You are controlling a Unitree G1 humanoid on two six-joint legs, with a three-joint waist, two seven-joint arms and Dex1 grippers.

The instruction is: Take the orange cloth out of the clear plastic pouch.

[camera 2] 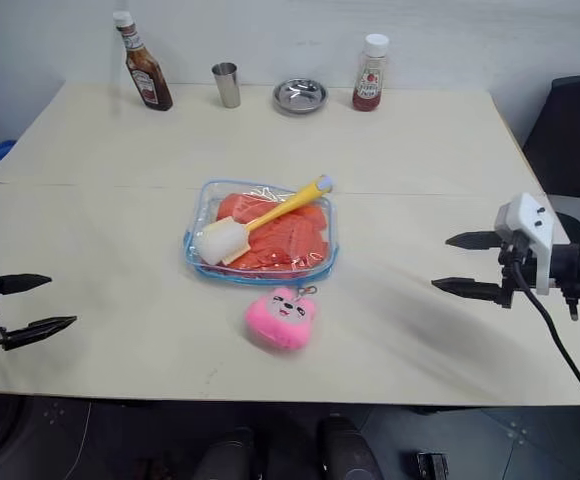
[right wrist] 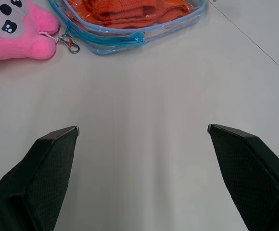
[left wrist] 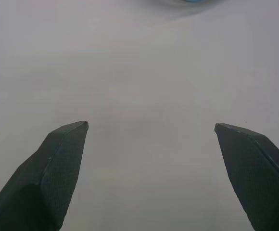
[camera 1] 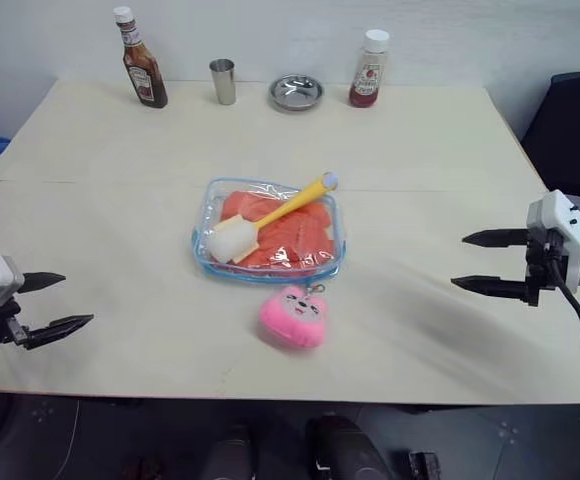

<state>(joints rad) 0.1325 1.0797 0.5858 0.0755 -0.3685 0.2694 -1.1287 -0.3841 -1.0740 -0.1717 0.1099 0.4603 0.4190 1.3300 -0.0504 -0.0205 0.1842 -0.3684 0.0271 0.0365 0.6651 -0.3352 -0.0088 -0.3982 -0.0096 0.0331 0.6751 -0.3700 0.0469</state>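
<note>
The clear plastic pouch (camera 1: 203, 250) with light blue trim lies flat at the middle of the table, and the orange cloth (camera 1: 295, 238) sits folded inside it. A yellow-handled brush (camera 1: 270, 216) with a white head rests across the pouch's top. My left gripper (camera 1: 68, 300) hovers open over the table's near left edge, far from the pouch. My right gripper (camera 1: 460, 262) hangs open at the right side, pointing toward the pouch (right wrist: 130, 38) with bare table between them. The cloth (right wrist: 130, 10) shows through the plastic in the right wrist view.
A pink plush toy (camera 1: 292, 317) with a keyring clip lies just in front of the pouch. Along the far edge stand a brown sauce bottle (camera 1: 142, 65), a metal cup (camera 1: 223, 81), a small metal dish (camera 1: 296, 92) and a red bottle (camera 1: 369, 70). A dark chair (camera 1: 575, 130) is at the right.
</note>
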